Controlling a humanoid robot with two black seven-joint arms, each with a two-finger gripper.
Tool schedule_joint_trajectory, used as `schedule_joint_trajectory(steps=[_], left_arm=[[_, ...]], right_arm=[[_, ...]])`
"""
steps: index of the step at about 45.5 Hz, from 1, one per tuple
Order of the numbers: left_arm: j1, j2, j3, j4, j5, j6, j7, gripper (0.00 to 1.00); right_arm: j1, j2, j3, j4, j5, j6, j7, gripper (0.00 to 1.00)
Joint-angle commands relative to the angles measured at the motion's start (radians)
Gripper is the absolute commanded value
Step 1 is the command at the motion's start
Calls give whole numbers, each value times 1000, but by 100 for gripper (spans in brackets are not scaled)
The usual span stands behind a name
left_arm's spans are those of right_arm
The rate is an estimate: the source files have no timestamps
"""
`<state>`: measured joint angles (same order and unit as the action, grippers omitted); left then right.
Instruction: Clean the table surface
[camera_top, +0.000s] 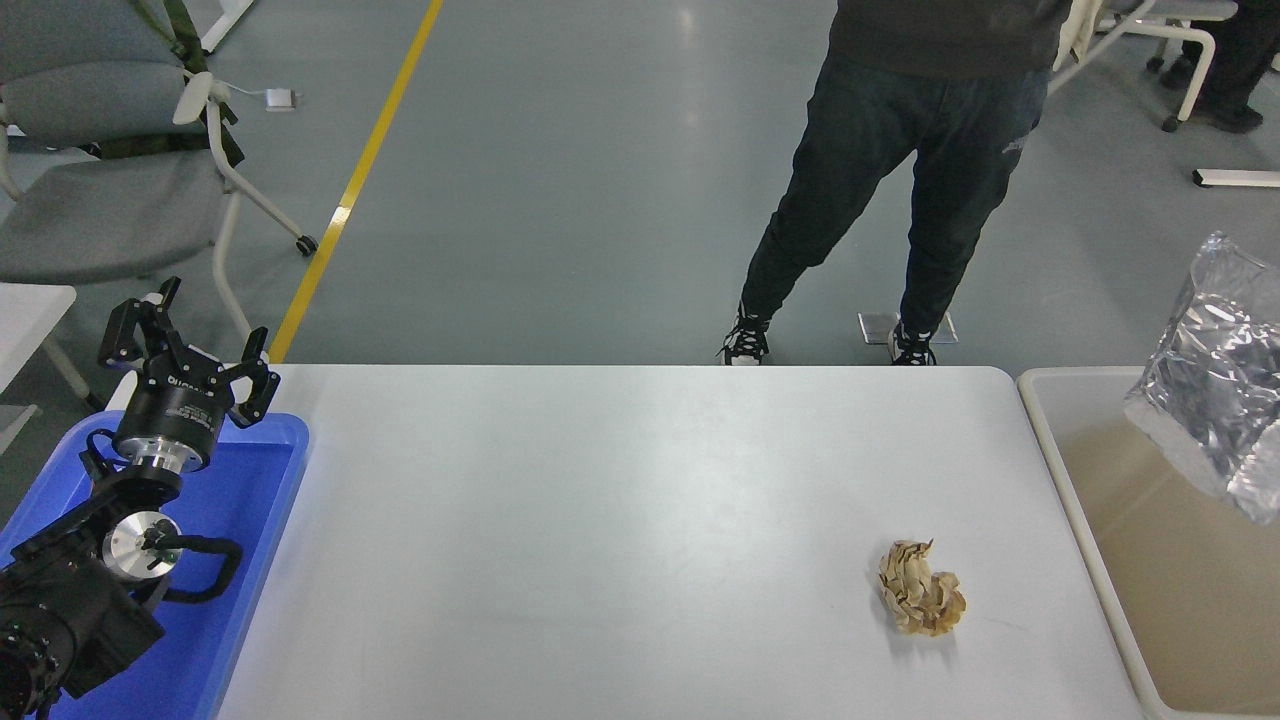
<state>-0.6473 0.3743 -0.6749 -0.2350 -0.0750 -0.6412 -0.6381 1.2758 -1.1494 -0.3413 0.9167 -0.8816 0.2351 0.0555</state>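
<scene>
Left gripper (190, 345) parked over blue tray (262, 480), jaws spread, empty — foil bag (1215, 380) above beige bin (1060, 470).

floor (600, 150): grey, glossy | yellow line (352, 180) crossing it | grey chair (110, 170) far left

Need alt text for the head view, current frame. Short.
A silver foil bag hangs over the beige bin at the right edge of the picture, with whatever holds it out of view. One crumpled brown paper ball lies on the white table surface. The left gripper is parked over the blue tray, jaws open; a person stands beyond the table.
</scene>
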Motion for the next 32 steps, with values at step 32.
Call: schedule_joint_trajectory(steps=[32], left_arm=[[0,0,0,0,0,0,0,100]], right_arm=[[-662,809,169,-1033,656,-462,-26,0]])
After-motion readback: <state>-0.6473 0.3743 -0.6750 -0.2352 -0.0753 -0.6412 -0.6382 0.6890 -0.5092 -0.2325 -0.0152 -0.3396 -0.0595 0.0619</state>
